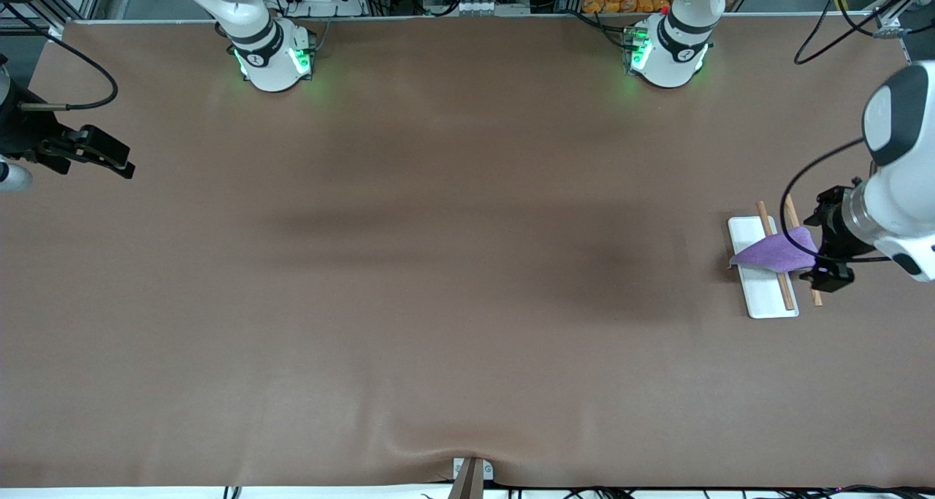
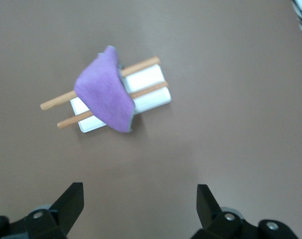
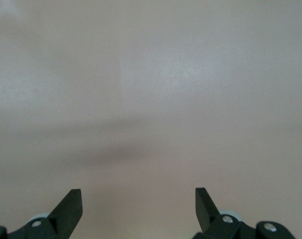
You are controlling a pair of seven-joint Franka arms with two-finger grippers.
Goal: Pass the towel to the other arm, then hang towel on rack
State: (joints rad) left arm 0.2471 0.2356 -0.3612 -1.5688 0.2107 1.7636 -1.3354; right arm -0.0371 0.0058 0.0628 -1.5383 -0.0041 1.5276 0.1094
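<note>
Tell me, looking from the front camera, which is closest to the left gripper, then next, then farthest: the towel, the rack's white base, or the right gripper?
1. The towel: draped over the rack's rods, right beside the open left gripper.
2. The rack's white base: on the table under the towel, slightly farther out.
3. The right gripper: open, waiting over the right arm's end of the table.

White arms [image 1: 902,185], black grippers [image 1: 829,247], green base lights

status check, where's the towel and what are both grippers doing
Left gripper open, empty, beside the rack. Right gripper open, waiting at its end of the table. Towel draped over both rods. Nothing in the way.
</note>
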